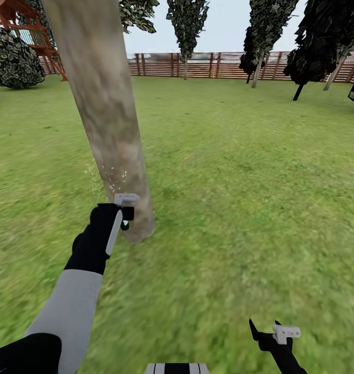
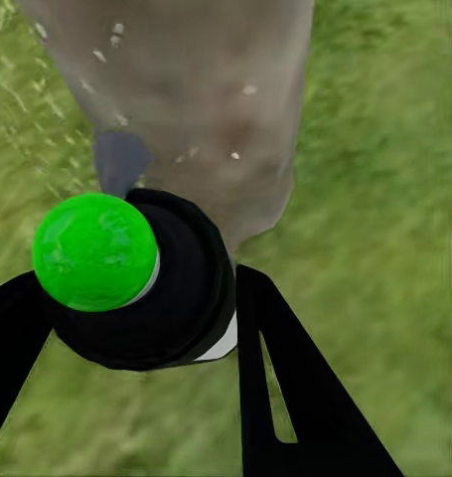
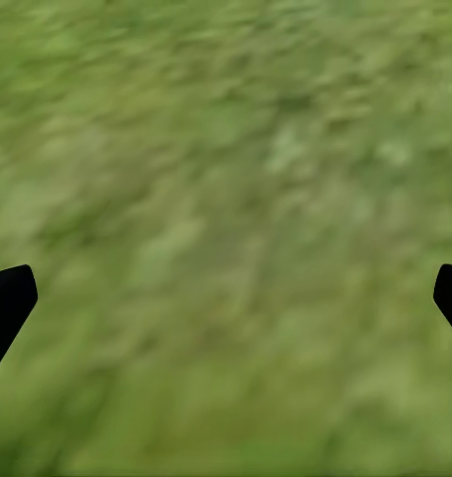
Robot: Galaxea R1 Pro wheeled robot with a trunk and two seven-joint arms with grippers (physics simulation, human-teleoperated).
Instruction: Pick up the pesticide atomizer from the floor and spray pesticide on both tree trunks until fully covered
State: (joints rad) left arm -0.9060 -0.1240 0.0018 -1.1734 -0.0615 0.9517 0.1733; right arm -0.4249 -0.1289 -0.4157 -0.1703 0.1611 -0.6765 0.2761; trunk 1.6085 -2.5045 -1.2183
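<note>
Lawn: blurry green grass (image 1: 239, 208) runs from the robot's base to the far fence.
Right gripper (image 1: 273, 332): low and nearest, over bare grass, its fingers spread wide with nothing between them.
Left gripper (image 1: 126, 210): clamped on the atomizer (image 2: 136, 278), a black body with a bright green cap.
Tree trunk (image 1: 107, 119): just beyond the atomizer, pale and mottled, with white specks on the bark.
Fence (image 1: 223, 65): brown slats, farthest back, thin dark trees beside it.
</note>
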